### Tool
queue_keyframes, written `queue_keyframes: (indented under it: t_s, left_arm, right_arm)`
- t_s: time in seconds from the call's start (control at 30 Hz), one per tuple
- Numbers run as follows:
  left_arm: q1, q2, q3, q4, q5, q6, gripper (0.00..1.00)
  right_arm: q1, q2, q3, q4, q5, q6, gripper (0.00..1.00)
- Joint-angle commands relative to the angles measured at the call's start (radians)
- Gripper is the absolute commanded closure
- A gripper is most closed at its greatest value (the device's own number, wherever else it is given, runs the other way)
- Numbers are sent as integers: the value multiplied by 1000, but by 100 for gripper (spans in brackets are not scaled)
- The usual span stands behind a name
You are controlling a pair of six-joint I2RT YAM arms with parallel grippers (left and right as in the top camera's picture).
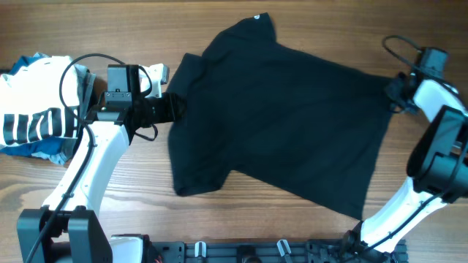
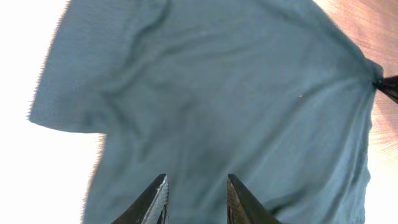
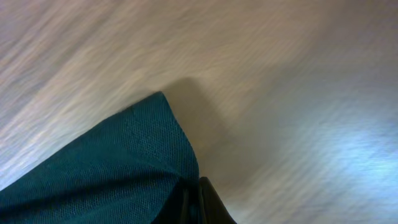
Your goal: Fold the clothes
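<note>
From overhead, the shirt (image 1: 278,117) lies spread and mostly flat across the middle of the table (image 1: 241,219), black, soft and lightly rumpled, set at a slant. The left hand (image 1: 175,108) sits at the shirt's left edge. The right hand (image 1: 395,91) sits at its right edge, near the table's far right side. A striped garment (image 1: 33,120) lies heaped on a blue garment (image 1: 44,150) at the far left, just behind the left arm. Bare wood shows along the near edge and at the far right corner.

In the left wrist view, the left hand (image 2: 196,180) has its two dark fingers well apart, with the shirt (image 2: 217,93) filling the gap between them; it grips nothing that can be seen. The cloth runs in shallow folds to a corner pinched by the right hand (image 2: 388,87), and the table (image 2: 367,25) shows beyond.

In the right wrist view, the right hand (image 3: 194,199) is closed tight on a shirt (image 3: 124,168) corner, a fine knit with a stitched hem. Blurred, grained table (image 3: 280,93) lies open all around.
</note>
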Motion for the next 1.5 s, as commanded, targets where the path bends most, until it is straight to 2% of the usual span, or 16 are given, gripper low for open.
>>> queue_keyframes:
  t_s: [0.0, 0.1, 0.13, 0.17, 0.23, 0.37, 0.5, 0.63, 0.73, 0.83, 1.03, 1.1, 1.17, 1.23, 1.3, 1.47]
  left_arm:
    - [-8, -18, 16, 10, -9, 19, 64]
    - [-29, -18, 16, 54, -9, 20, 58]
    - [-37, -18, 16, 72, -9, 20, 58]
    - [-49, -18, 16, 96, -10, 21, 57]
    - [-69, -15, 16, 141, -25, 39, 55]
    - [-83, 26, 18, 221, -66, 65, 54]
    - [-83, 129, 64, 267, -66, 126, 56]
    - [-83, 366, 223, 273, -92, 217, 59]
    - [-85, 478, 302, 274, -94, 267, 59]
    - [-95, 525, 308, 267, -122, 320, 72]
    - [-116, 616, 308, 258, -156, 330, 79]
    - [-116, 645, 308, 246, -175, 329, 87]
    - [-115, 657, 308, 213, -320, 275, 96]
    - [-112, 653, 309, 179, -644, 94, 96]
    - [-97, 645, 308, 122, -858, -35, 96]
    - [1, 588, 309, -9, -884, -163, 96]
  right_arm:
    - [-81, 21, 52, -25, 10, -2, 96]
    - [-102, 18, 92, -32, -98, -50, 96]
    - [-104, 13, 104, -29, -156, -92, 76]
    - [-104, 2, 120, -31, -219, -120, 49]
    - [-104, -51, 136, -36, -375, -138, 39]
    - [-97, -213, 137, -70, -557, -138, 37]
    - [-50, -402, 137, -194, -575, -137, 37]
    - [75, -591, 137, -374, -571, -138, 36]
    - [142, -627, 137, -489, -563, -134, 36]
    - [173, -617, 128, -583, -513, -134, 36]
    - [181, -613, 72, -607, -453, -114, 36]
    - [181, -607, 71, -621, -438, -111, 36]
    - [181, -599, 71, -634, -437, -111, 36]
    - [182, -584, 71, -642, -417, -109, 36]
    - [181, -568, 61, -645, -374, -108, 36]
    - [182, -515, -43, -631, -311, -84, 34]
